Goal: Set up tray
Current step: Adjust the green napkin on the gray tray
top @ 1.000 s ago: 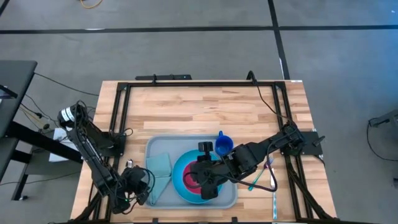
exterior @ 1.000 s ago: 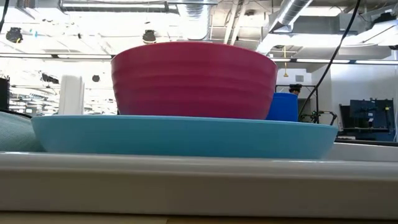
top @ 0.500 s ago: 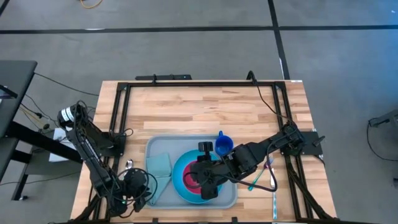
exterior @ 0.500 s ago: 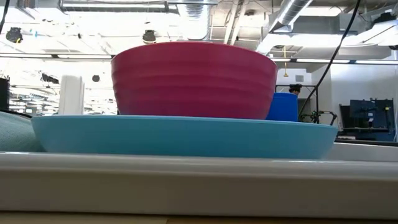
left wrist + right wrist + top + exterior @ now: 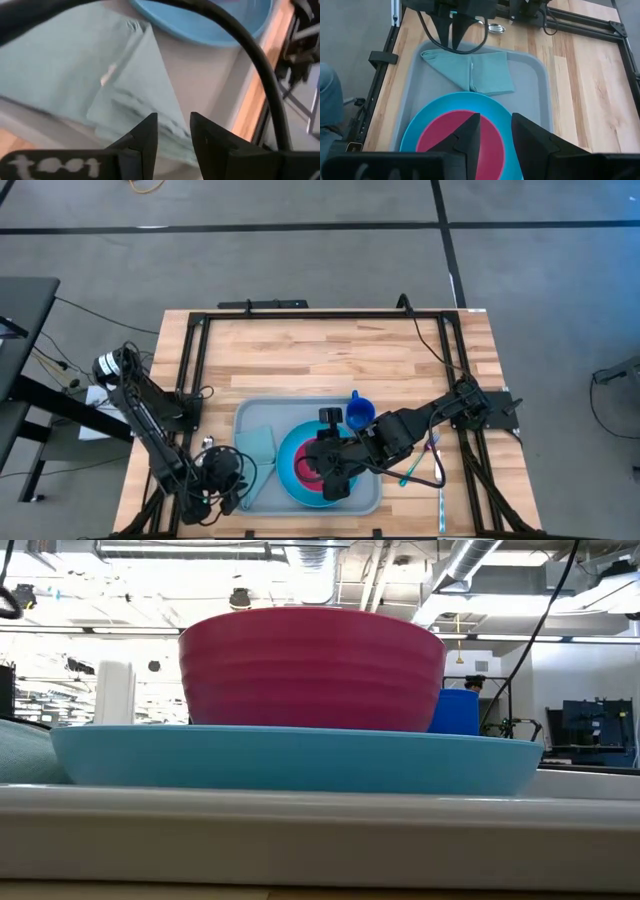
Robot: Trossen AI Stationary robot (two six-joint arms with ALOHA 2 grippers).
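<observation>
Two dark robot arms work over a wooden table (image 5: 330,355). Near its front edge lies the tray (image 5: 252,415), a large grey-blue rectangle with rounded corners and a low rim.

On the tray's left part rests a light-teal folded napkin (image 5: 260,452). To its right sits a round blue plate (image 5: 288,472), and a dark pink bowl (image 5: 312,668) stands on the plate. A small blue cup (image 5: 359,415) stands at the tray's far right corner. On the bare wood just right of the tray lies what looks like teal cutlery (image 5: 412,470), though it is too small to make out clearly.

The left gripper (image 5: 172,131) hangs low over the near left edge of the tray, above the napkin's near corner. Its two fingers stand slightly apart, with nothing between them.

The right gripper (image 5: 494,131) hovers above the bowl and plate, pointing left across the tray. Its fingers are also apart and hold nothing.

A small shiny round object (image 5: 496,28) lies on the wood just left of the tray, beside the left arm.
</observation>
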